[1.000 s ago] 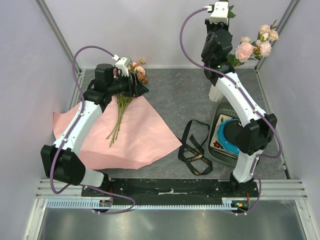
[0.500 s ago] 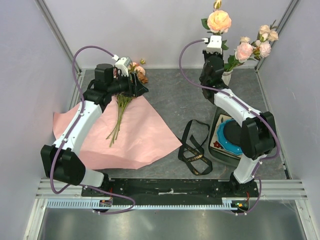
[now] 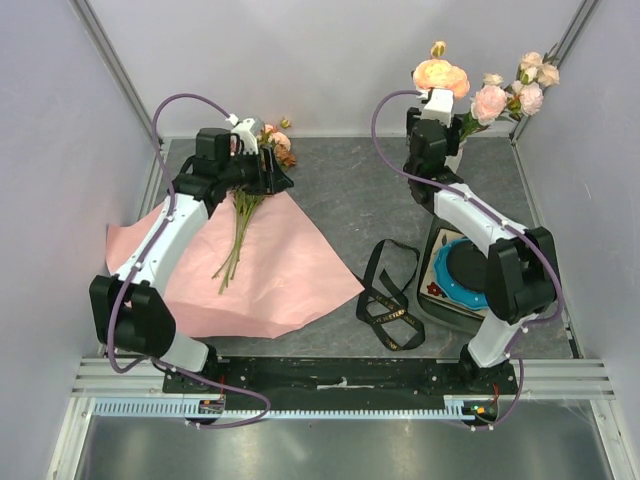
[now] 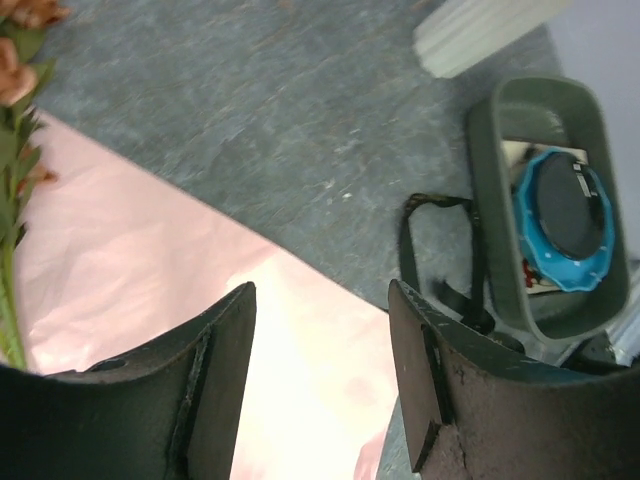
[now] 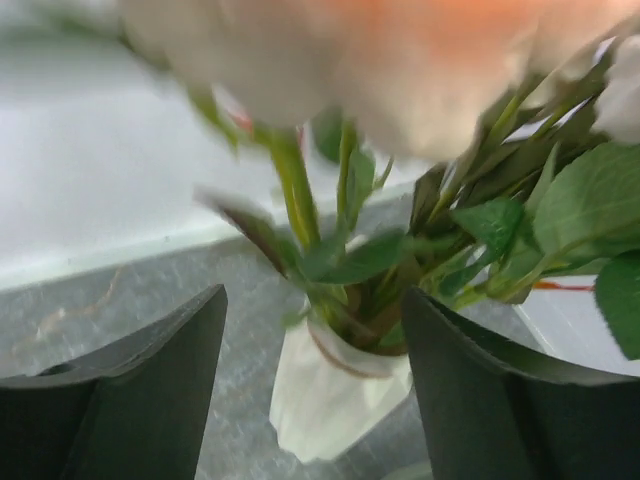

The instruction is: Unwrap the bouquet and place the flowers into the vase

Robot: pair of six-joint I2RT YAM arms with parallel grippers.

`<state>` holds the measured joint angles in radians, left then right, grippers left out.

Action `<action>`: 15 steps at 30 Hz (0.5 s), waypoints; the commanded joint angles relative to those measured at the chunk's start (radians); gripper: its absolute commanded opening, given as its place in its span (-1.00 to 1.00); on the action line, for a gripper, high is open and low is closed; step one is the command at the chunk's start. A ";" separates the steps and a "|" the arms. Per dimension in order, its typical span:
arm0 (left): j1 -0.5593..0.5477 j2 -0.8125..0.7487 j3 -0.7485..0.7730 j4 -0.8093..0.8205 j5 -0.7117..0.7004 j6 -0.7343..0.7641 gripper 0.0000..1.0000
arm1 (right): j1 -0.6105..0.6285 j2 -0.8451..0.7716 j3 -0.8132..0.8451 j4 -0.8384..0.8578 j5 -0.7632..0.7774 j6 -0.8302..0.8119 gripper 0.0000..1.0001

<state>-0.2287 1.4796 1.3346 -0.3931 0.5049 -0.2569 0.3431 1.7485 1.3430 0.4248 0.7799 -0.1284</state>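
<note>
Lab test cell: alu frame (image 3: pixel 111 60), white walls (image 3: pixel 300 55).

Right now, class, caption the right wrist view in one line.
Open right gripper faces a small white ceramic vase holding green leafy stems, a blurred peach rose above.

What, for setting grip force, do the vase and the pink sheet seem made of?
Vase: probably ceramic, plastic possible; opaque white, smooth, ribbed wall. Pink sheet: thin matte paper, likely; it lies flat with crisp edges and soft creases.
</note>
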 commanded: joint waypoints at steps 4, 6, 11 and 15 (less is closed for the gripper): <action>0.006 0.122 0.136 -0.211 -0.365 0.079 0.25 | 0.046 -0.165 0.019 -0.414 0.010 0.292 0.82; 0.006 0.148 0.152 -0.246 -0.468 0.088 0.23 | 0.071 -0.216 -0.004 -0.458 0.009 0.320 0.93; 0.006 0.235 0.164 -0.277 -0.566 0.096 0.12 | 0.129 -0.326 -0.074 -0.573 0.032 0.366 0.96; 0.022 0.301 0.187 -0.314 -0.650 0.096 -0.11 | 0.209 -0.415 -0.163 -0.580 -0.016 0.411 0.96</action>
<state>-0.2230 1.7271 1.4677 -0.6529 -0.0040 -0.1970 0.4942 1.4162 1.2541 -0.0853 0.7853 0.2005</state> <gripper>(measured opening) 0.492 0.979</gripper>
